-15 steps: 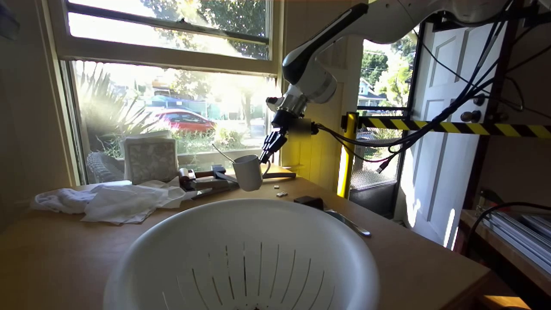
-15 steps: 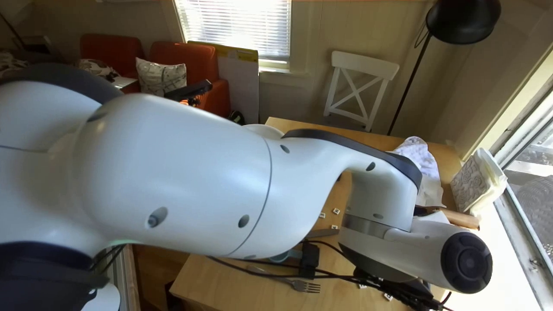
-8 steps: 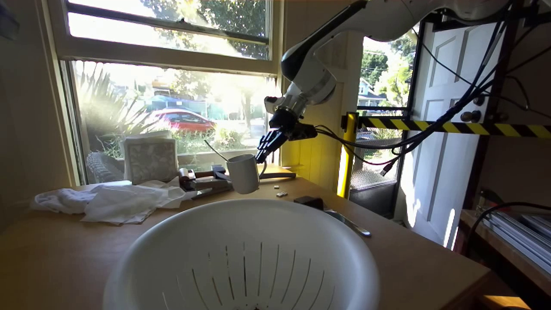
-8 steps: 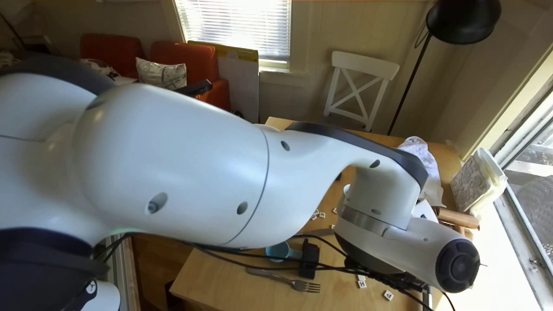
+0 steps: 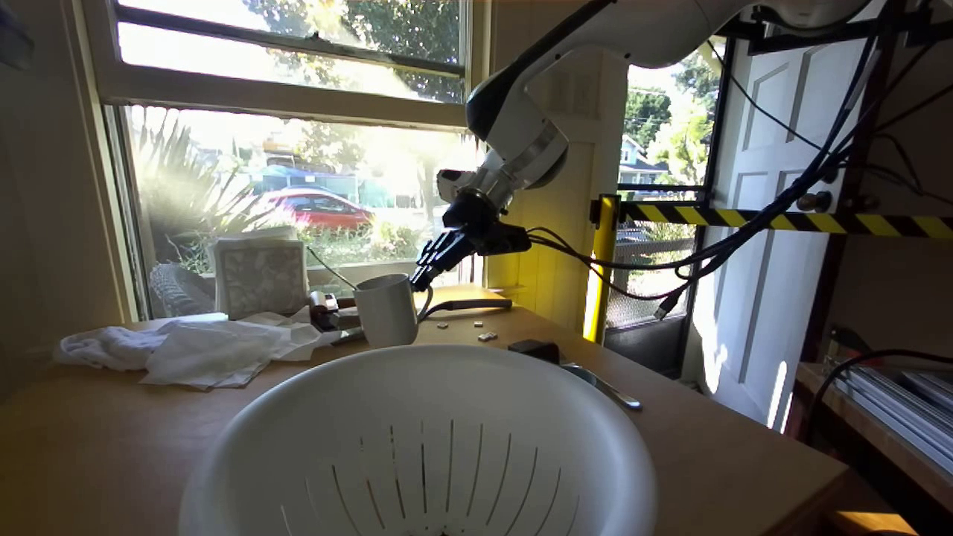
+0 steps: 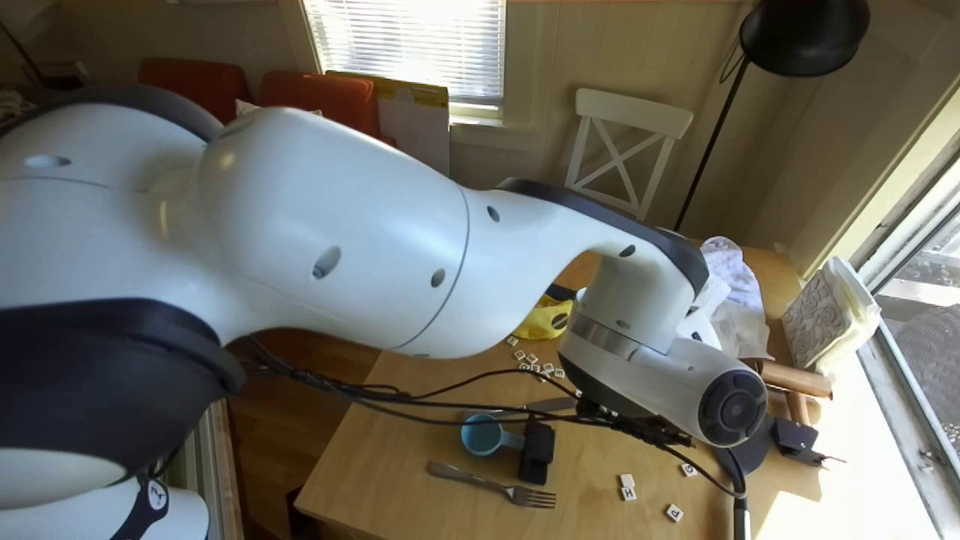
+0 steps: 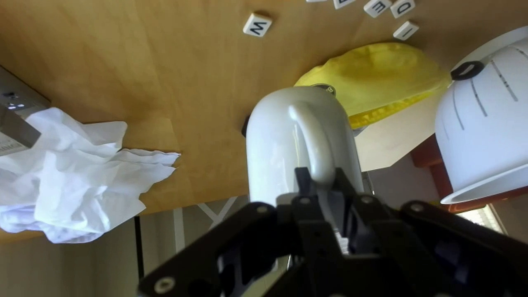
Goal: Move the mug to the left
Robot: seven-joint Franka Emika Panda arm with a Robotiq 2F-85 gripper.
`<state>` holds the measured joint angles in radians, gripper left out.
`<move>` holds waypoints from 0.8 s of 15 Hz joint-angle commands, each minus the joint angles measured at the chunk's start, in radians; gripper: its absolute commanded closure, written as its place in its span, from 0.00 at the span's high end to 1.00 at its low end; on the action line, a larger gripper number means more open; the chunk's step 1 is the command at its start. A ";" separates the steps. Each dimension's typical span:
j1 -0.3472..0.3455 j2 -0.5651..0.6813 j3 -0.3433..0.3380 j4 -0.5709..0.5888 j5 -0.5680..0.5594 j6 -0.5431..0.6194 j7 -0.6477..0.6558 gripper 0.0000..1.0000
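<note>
The white mug [image 5: 387,313] hangs in my gripper [image 5: 419,284], a little tilted, behind the colander's far rim. A thin stick [image 5: 333,269] pokes out of its top. In the wrist view, the mug [image 7: 270,140] shows its base end and its handle [image 7: 315,144]. The gripper [image 7: 324,179] is closed round the handle, with one finger on each side. The mug appears raised off the table. In an exterior view, the arm [image 6: 525,247] hides the gripper and most or all of the mug.
A large white colander [image 5: 417,372] stands in front of the mug. White cloths [image 5: 231,346] lie to the left. A yellow pouch [image 7: 371,78], letter tiles [image 7: 258,25], a blue cup [image 6: 481,435], a fork [image 6: 487,484] and a wooden-handled tool [image 6: 795,377] are on the table.
In an exterior view, the gripper and mug have moved left and slightly down, with the stick moving along. The arm has swung, uncovering the blue cup, tiles and yellow pouch.
</note>
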<state>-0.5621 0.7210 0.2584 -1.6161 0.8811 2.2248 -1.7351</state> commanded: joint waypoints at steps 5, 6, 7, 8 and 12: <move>0.154 0.027 -0.100 0.021 0.236 0.062 -0.048 0.04; 0.169 0.033 -0.110 0.023 0.253 0.066 -0.050 0.04; 0.182 0.043 -0.117 0.030 0.266 0.068 -0.050 0.04; 0.195 0.051 -0.125 0.037 0.279 0.066 -0.047 0.04; 0.232 0.072 -0.140 0.062 0.323 0.066 -0.047 0.04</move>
<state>-0.3619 0.7761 0.1373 -1.6009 1.1416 2.2966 -1.7641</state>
